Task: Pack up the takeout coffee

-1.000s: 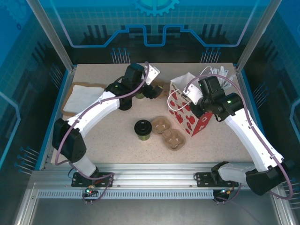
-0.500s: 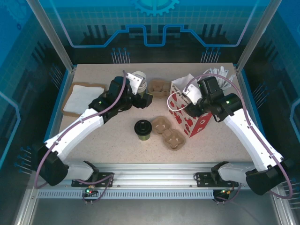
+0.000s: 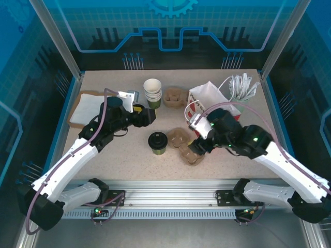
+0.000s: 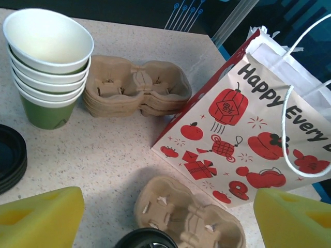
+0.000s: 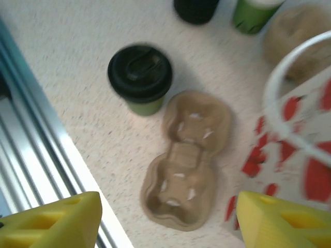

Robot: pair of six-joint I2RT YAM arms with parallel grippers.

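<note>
Right gripper: jaws apart, empty, over the pulp two-cup carrier. Takeout coffee stands upright, lidded, just beside the carrier, toward the robot's left. Left gripper, also apart and empty, sits just behind the cup and looks about as near.

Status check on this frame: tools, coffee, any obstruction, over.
Both open, empty: left tool, right tool. Lidded takeout coffee upright, not bagged. Right tool above cup carrier beside it; nothing blocking the coffee.
</note>
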